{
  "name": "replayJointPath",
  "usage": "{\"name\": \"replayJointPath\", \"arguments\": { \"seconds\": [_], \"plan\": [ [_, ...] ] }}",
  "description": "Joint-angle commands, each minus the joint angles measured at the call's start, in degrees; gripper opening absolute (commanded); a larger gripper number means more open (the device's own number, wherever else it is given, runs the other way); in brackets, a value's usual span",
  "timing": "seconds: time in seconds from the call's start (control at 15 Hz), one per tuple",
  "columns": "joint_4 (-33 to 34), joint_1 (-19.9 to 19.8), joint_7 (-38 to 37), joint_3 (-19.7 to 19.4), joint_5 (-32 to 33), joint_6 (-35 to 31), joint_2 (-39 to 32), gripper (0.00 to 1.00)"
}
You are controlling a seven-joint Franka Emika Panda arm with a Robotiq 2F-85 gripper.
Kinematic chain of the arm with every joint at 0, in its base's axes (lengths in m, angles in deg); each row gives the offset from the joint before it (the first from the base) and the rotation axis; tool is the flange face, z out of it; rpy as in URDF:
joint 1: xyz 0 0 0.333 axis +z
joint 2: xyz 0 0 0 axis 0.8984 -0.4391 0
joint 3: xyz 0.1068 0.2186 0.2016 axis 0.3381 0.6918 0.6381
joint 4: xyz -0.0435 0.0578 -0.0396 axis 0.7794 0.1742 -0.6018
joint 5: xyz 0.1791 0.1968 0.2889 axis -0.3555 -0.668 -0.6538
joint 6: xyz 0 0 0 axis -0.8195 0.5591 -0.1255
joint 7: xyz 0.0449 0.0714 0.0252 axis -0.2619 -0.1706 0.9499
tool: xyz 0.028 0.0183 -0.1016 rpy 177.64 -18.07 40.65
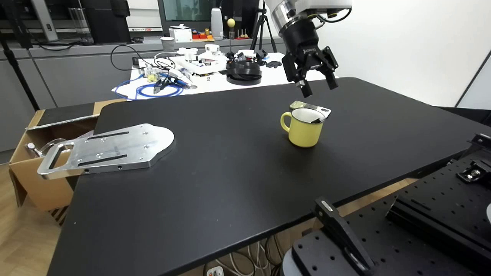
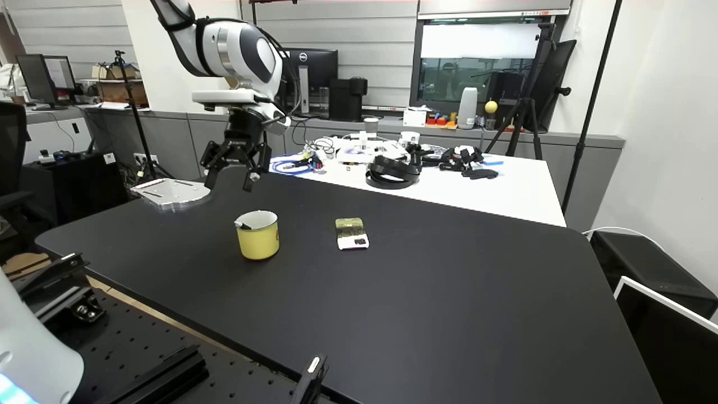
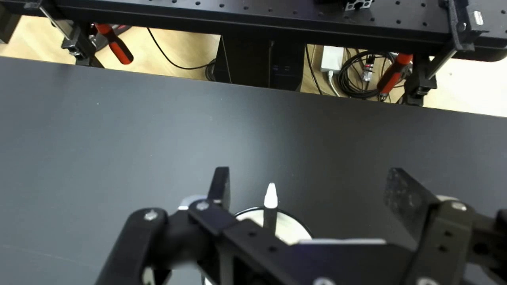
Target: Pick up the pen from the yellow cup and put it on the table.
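Observation:
The yellow cup [image 1: 305, 133] stands upright on the black table [image 1: 215, 191]; it also shows in an exterior view [image 2: 258, 241]. A dark pen with a white tip [image 3: 271, 196] leans in the cup, its tip standing out past the rim in the wrist view. In the exterior views only a short dark piece of the pen [image 2: 243, 225] shows at the rim. My gripper [image 1: 319, 86] is open and empty, above the table and higher than the cup; it also shows in an exterior view [image 2: 230, 180]. In the wrist view its fingers hide much of the cup.
A flat phone-like item [image 2: 351, 233] lies on the table near the cup. A silver metal plate [image 1: 115, 149] overhangs the table edge beside a cardboard box [image 1: 42, 176]. A cluttered white table [image 2: 482, 191] stands behind. A black perforated platform [image 1: 429, 214] borders the table edge.

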Motion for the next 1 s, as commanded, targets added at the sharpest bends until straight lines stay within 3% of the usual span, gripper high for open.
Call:
{"name": "replayJointPath", "arguments": {
  "seconds": [0.0,0.93],
  "plan": [
    [-1.47,-0.42,1.33,-0.81,-1.06,-1.92,-1.03,1.0],
    [-2.04,-0.38,1.29,-0.87,-3.39,-9.35,-4.77,1.0]
  ]
}}
